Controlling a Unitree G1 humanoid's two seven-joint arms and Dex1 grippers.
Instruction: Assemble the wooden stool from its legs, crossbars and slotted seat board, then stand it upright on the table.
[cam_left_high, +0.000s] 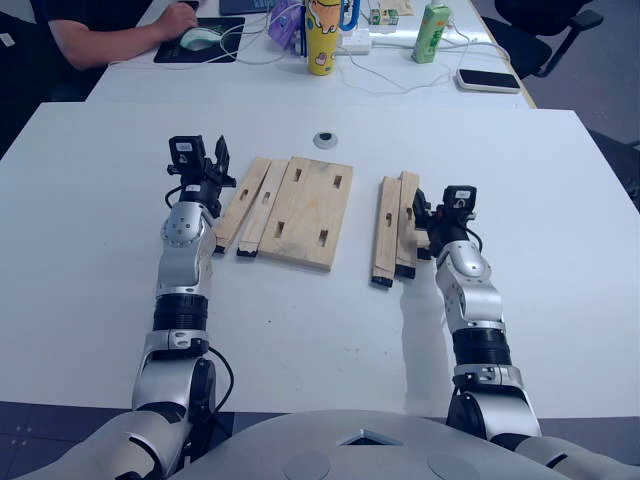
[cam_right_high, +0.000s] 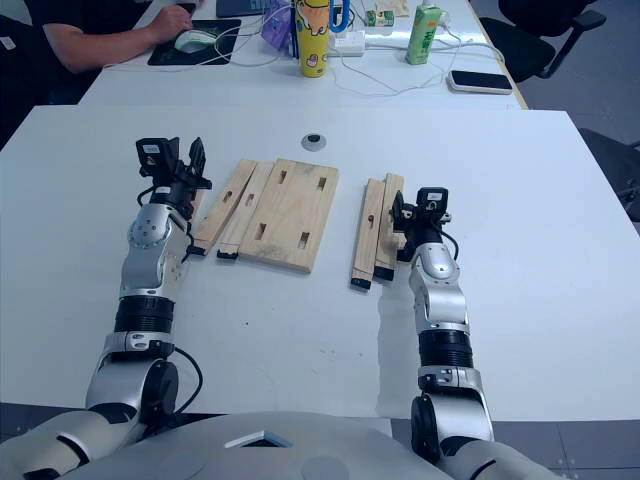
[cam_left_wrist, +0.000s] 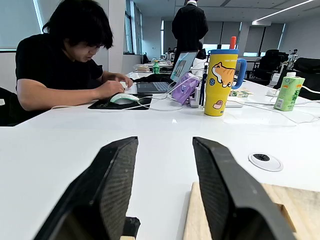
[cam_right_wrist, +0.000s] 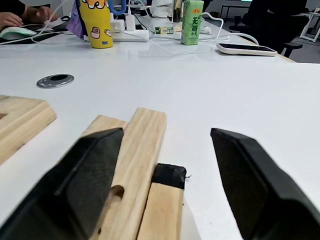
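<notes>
Left eye view, listed near to far.

Tabletop (cam_left_high: 120, 300): white, carrying all the stool parts, unassembled and lying flat.

Right hand (cam_right_wrist: 165, 145): released, fingers spread wide, grasping nothing. Set low at the right edge of the right pair of slats (cam_left_high: 395, 228), with a black-tipped slat end (cam_right_wrist: 169, 176) lying between the fingers.

Right pair of slats: side by side and touching, running lengthwise away from the robot, dark caps on the near ends.

Seat board (cam_left_high: 310, 212): flat at centre, four slots facing up. Apart from the right pair, just beside the left pair of slats (cam_left_high: 250, 207).

Left pair of slats: side by side, slightly angled, along the board's left edge.

Left hand (cam_left_wrist: 165, 145): released, fingers spread, empty. Placed just left of the far ends of the left pair, with a wooden edge showing under one finger in the left wrist view.

Cable grommet (cam_left_high: 323, 139): round, set into the tabletop beyond the board.

Second tabletop (cam_left_high: 300, 88) behind: yellow cup (cam_left_high: 322, 40), green carton (cam_left_high: 431, 32), phone (cam_left_high: 488, 79).
</notes>
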